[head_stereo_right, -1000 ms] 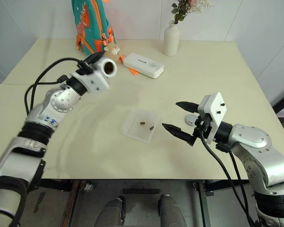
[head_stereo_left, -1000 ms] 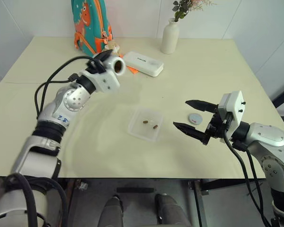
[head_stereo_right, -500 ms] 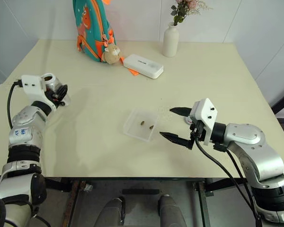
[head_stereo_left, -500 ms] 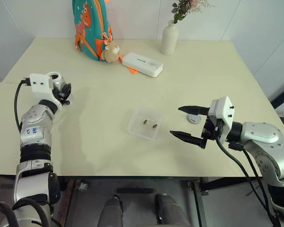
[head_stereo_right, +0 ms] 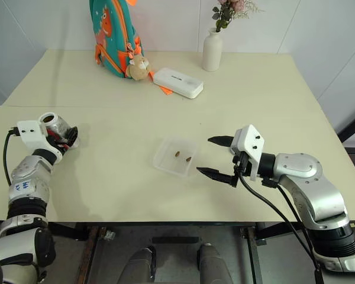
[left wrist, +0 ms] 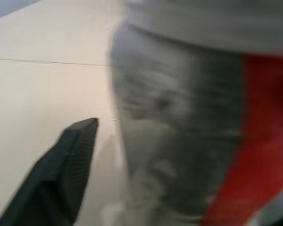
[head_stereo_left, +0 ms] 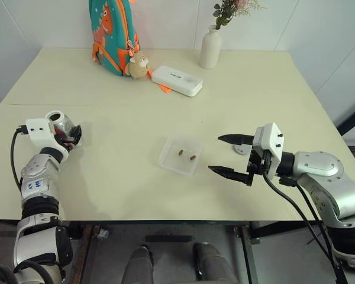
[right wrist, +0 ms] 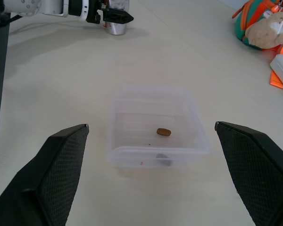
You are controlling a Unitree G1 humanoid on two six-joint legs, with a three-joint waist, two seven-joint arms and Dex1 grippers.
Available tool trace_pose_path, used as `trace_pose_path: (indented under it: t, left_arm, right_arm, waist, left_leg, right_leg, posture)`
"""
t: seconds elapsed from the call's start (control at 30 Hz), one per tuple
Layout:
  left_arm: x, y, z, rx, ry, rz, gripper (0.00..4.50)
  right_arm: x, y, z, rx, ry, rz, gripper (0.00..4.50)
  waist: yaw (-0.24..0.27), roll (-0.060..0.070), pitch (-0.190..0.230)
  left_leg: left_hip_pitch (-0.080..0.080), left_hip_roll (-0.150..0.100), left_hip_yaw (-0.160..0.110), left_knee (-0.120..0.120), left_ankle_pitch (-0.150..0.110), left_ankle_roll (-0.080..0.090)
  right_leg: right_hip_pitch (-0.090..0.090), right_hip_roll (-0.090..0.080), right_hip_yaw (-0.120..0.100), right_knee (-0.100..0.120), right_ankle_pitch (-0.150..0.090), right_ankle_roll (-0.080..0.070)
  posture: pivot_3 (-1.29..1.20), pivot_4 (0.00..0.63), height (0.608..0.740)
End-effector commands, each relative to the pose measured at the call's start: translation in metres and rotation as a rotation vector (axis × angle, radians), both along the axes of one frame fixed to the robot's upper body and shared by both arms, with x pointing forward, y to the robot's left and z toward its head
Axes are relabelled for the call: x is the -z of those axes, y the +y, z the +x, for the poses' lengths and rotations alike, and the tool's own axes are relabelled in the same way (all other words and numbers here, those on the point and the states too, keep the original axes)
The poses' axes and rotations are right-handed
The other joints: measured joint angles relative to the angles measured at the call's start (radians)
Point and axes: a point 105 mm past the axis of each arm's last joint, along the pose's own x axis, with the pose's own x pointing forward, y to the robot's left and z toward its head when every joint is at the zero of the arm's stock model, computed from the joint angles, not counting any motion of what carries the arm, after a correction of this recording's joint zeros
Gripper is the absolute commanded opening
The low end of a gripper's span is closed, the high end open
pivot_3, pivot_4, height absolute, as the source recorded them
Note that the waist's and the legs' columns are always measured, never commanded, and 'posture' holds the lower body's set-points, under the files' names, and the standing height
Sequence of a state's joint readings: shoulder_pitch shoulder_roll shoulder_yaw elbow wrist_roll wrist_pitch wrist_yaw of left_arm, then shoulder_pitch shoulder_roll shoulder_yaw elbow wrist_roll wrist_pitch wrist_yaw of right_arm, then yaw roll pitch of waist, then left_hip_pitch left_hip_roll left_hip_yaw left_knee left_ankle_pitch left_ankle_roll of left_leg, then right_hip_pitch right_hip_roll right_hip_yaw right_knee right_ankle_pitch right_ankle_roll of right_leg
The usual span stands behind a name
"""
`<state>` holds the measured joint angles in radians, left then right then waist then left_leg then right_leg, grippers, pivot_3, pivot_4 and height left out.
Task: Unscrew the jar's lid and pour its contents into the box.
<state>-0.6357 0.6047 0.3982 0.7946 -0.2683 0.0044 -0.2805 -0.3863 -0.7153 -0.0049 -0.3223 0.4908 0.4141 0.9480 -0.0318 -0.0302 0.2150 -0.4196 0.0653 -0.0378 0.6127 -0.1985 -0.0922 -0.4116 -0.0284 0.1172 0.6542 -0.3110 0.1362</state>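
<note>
Nearest you, your right gripper hangs just above the table with its two black fingers spread wide and nothing between them; it has barely shifted over the last second and points at the box, which sits just beside its fingertips toward nine o'clock. That one clear box lies near the table's middle with the contents inside: two brown pieces, side by side, unchanged from a second ago. Behind the right gripper, toward twelve o'clock from it, one round lid lies flat on the table, partly hidden by the upper finger. The big change is on your left: a second ago the left arm was raised toward the far side, holding the jar tipped with its mouth facing the camera; now the left gripper is down at the table's nine o'clock edge, well apart from the box, and the one jar stands upright on the table, mouth up. In the left wrist view a finger stands a little off the jar's wall, so the grip looks let go, though you cannot tell what the other finger does. Farther off, at twelve o'clock, you have one white oblong case, one backpack with one small plush toy beside it, and one white vase with flowers.
</note>
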Motion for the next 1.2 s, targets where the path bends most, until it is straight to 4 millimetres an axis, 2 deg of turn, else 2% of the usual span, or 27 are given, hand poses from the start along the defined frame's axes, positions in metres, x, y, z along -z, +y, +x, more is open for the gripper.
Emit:
trace_pose_path:
  t: [0.03,0.2,0.47,0.53,0.57,0.6,0.67,0.77,0.97,1.2]
  left_arm:
    - [-0.016,0.006,-0.008,0.005,-0.039,0.038,4.48]
    - [-0.020,0.007,-0.026,0.025,-0.034,0.067,4.48]
    - [-0.015,0.003,-0.079,0.129,0.078,0.237,4.48]
    - [-0.017,-0.002,-0.095,0.202,0.102,0.346,4.48]
    - [-0.021,-0.008,-0.101,0.256,0.091,0.391,4.48]
    - [-0.027,-0.019,-0.108,0.337,0.060,0.435,4.48]
    - [-0.039,-0.047,-0.122,0.542,-0.005,0.520,4.48]
    - [-0.051,-0.071,-0.135,0.738,-0.013,0.553,4.48]
    - [-0.073,-0.091,-0.138,0.890,-0.042,0.552,4.48]
    - [-0.079,-0.088,-0.136,0.856,-0.055,0.541,4.48]
  right_arm:
    - [-0.010,0.001,0.001,-0.014,-0.047,0.016,4.50]
    - [-0.010,-0.005,0.003,0.002,-0.051,0.017,4.50]
    - [-0.011,-0.015,0.003,0.011,-0.055,0.006,4.50]
    - [-0.011,-0.018,0.005,0.010,-0.056,-0.002,4.50]
    - [-0.012,-0.021,0.006,0.011,-0.059,-0.006,4.50]
    - [-0.013,-0.024,0.007,0.015,-0.061,-0.006,4.50]
    - [-0.012,-0.031,0.010,0.018,-0.074,-0.027,4.50]
    - [-0.010,-0.038,0.010,-0.003,-0.048,-0.059,4.50]
    - [-0.016,-0.046,0.010,-0.046,-0.019,-0.088,4.50]
    - [-0.020,-0.046,0.017,-0.038,-0.032,-0.078,4.50]
  waist:
    - [0.000,0.000,0.000]
    - [-0.002,0.000,0.000]
    - [-0.006,0.000,0.000]
    - [-0.008,-0.001,0.000]
    - [-0.011,-0.001,0.000]
    - [-0.013,-0.001,0.000]
    - [-0.013,-0.001,0.000]
    - [-0.010,-0.001,0.000]
    - [-0.025,-0.001,0.000]
    - [-0.044,-0.001,0.000]
  left_leg:
    - [0.000,0.000,0.000,0.000,0.000,0.000]
    - [0.000,0.000,0.000,-0.001,0.000,0.000]
    - [0.000,0.001,0.000,-0.002,0.000,0.000]
    - [0.001,0.001,0.001,-0.002,0.000,0.000]
    - [0.000,0.001,0.001,-0.002,0.000,0.000]
    - [0.001,0.001,0.002,-0.003,0.000,0.000]
    - [0.000,0.001,0.004,-0.003,0.000,0.000]
    - [0.000,0.002,0.006,-0.003,0.000,0.001]
    - [0.000,0.002,0.012,-0.005,-0.001,0.005]
    - [0.002,0.002,0.019,-0.008,-0.002,0.007]
  right_leg:
    - [0.000,0.000,0.000,0.000,0.000,0.000]
    - [0.000,0.000,0.000,-0.001,0.000,0.000]
    - [0.000,0.000,0.000,-0.001,-0.001,-0.003]
    - [0.000,-0.001,0.000,-0.003,-0.003,-0.007]
    - [0.000,-0.001,0.000,-0.004,-0.009,-0.017]
    - [0.000,-0.001,0.000,-0.005,-0.010,-0.021]
    - [0.000,-0.002,0.000,-0.009,-0.008,-0.022]
    - [0.001,-0.003,0.000,-0.014,-0.005,-0.025]
    - [0.000,-0.003,0.006,-0.018,-0.003,-0.025]
    - [-0.003,-0.003,0.013,-0.018,-0.003,-0.020]
  posture:
    - [0.00,0.150,0.740]
    - [0.00,0.150,0.740]
    - [0.00,0.150,0.740]
    - [0.00,0.150,0.740]
    - [0.00,0.150,0.740]
    - [0.00,0.150,0.740]
    - [0.00,0.150,0.740]
    - [0.00,0.150,0.740]
    - [0.00,0.150,0.740]
    - [0.00,0.150,0.740]
